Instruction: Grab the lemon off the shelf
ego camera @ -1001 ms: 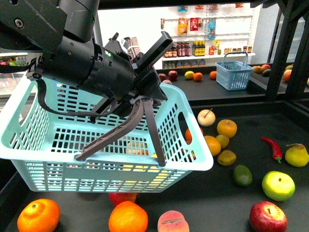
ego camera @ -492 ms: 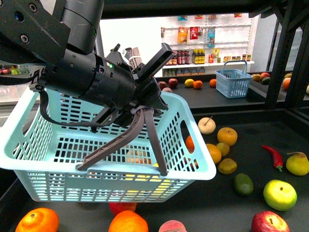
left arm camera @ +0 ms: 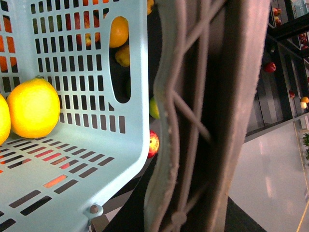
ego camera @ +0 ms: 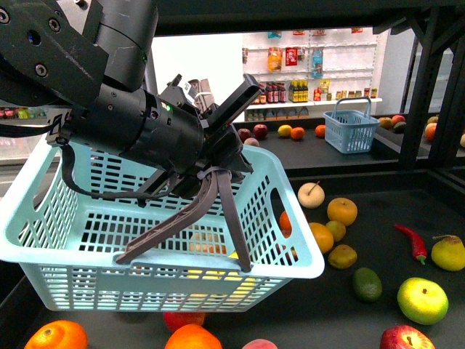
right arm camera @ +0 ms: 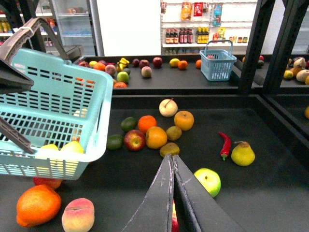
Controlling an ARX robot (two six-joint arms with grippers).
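Observation:
My left gripper is shut on the grey handle of a light blue basket, which hangs tilted above the shelf's black deck. Inside the basket lies a yellow lemon beside the basket wall, with a second yellow fruit at the picture's edge. The handle fills much of the left wrist view. Both yellow fruits also show through the slots in the right wrist view. My right gripper is shut and empty, hovering over the deck near a yellow-green apple.
Loose fruit lies on the deck: oranges, a red chili, a pear, an avocado, a red apple. More oranges sit under the basket. Black posts rise at the right; a small blue basket stands far back.
The basket stays in my left gripper with almost no shift. The fruit on the deck sits slightly lower in the front view than a second ago.

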